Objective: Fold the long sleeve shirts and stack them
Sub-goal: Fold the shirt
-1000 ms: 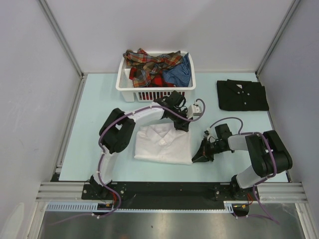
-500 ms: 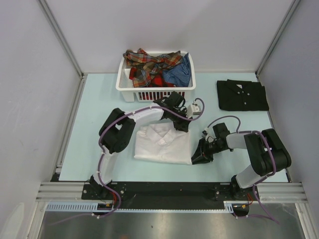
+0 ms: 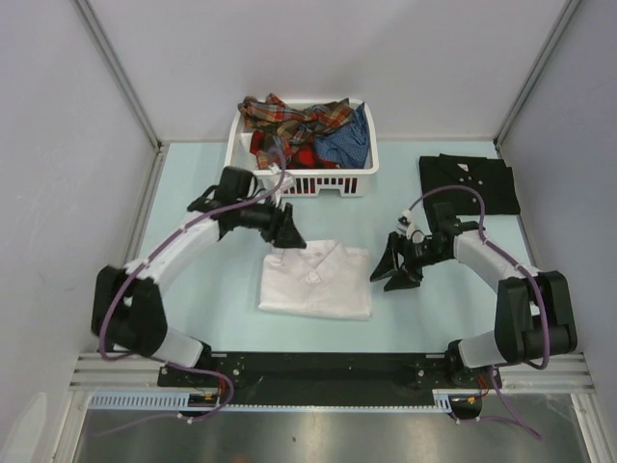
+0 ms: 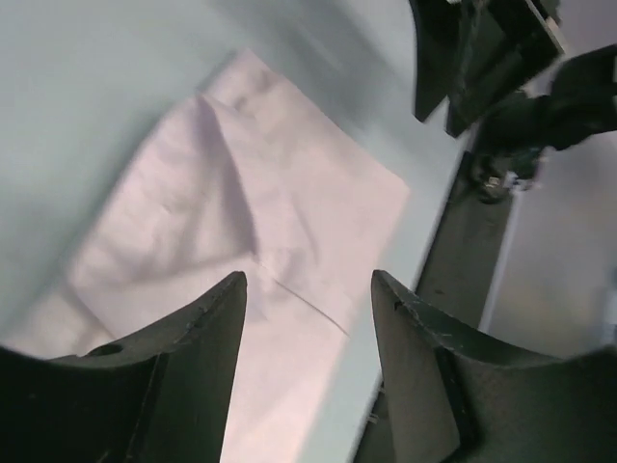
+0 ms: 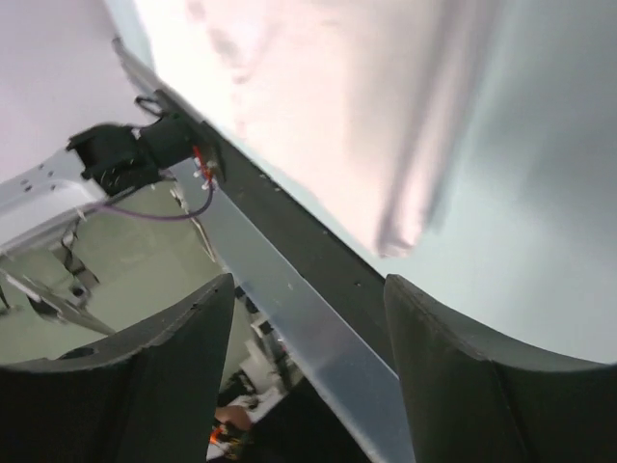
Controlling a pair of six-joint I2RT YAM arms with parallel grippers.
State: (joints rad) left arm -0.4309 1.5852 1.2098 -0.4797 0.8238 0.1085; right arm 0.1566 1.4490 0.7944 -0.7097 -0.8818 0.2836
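Folded white shirt (image 3: 316, 282) on the table (image 3: 198, 241), both grippers empty.
The left gripper (image 3: 289, 236) hangs wide open at the shirt's far left corner; the right gripper (image 3: 386, 278), also spread, sits just off its right edge. Farther back: a black shirt (image 3: 469, 183) at right, plaid shirts (image 3: 294, 130) in the basket (image 3: 301, 181).

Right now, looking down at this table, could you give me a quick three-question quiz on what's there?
1. True or false: the black shirt lies folded on the table, apart from the white shirt.
2. Where are the plaid shirts? A: in the basket. B: on the white shirt. C: held by an arm.
3. Fill in: the left gripper and the right gripper are both ____ (open or shut).
Key: 1 true; 2 A; 3 open.
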